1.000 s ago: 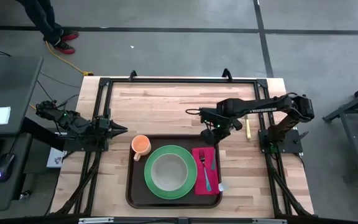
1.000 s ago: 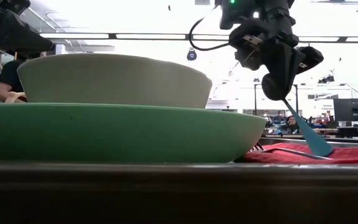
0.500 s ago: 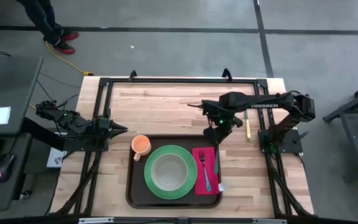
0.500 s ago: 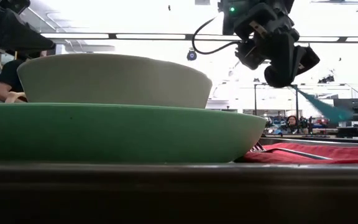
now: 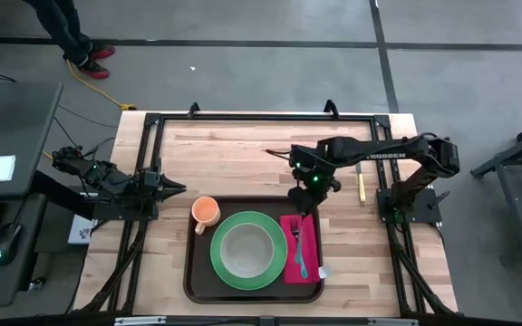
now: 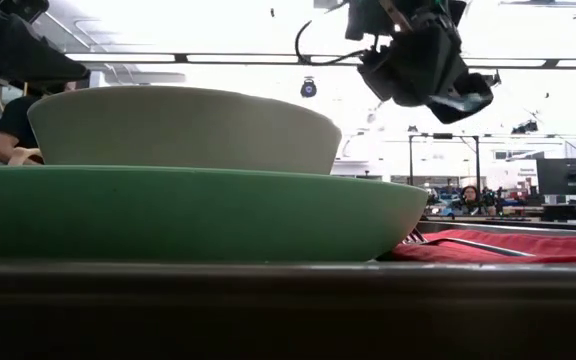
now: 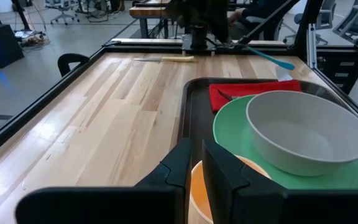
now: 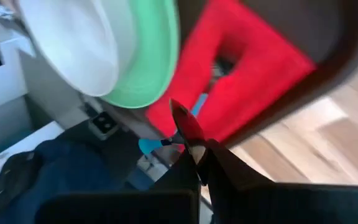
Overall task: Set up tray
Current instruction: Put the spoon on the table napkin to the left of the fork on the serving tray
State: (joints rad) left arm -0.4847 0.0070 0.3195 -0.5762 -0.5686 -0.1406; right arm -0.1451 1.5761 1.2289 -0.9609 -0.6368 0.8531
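On the table, front centre: tray (image 5: 191,272), loaded, so the setting stays together.
Tray contents: plate (image 5: 274,270) under bowl (image 5: 241,249); cup (image 5: 205,211) at one corner; napkin (image 5: 308,224) beside the plate, carrying a fork (image 5: 294,237).
Right pincer (image 5: 301,200): above the napkin's far end, clamped on a teal utensil (image 7: 267,57), probably to be laid by the fork.
Left pincer (image 5: 172,187): parked at the table's left edge, fingers slightly apart, empty.
Off-tray: yellow knife (image 5: 362,186).

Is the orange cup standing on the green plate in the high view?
No, the orange cup stands beside the green plate, at the tray's corner, while the white bowl sits on the plate.
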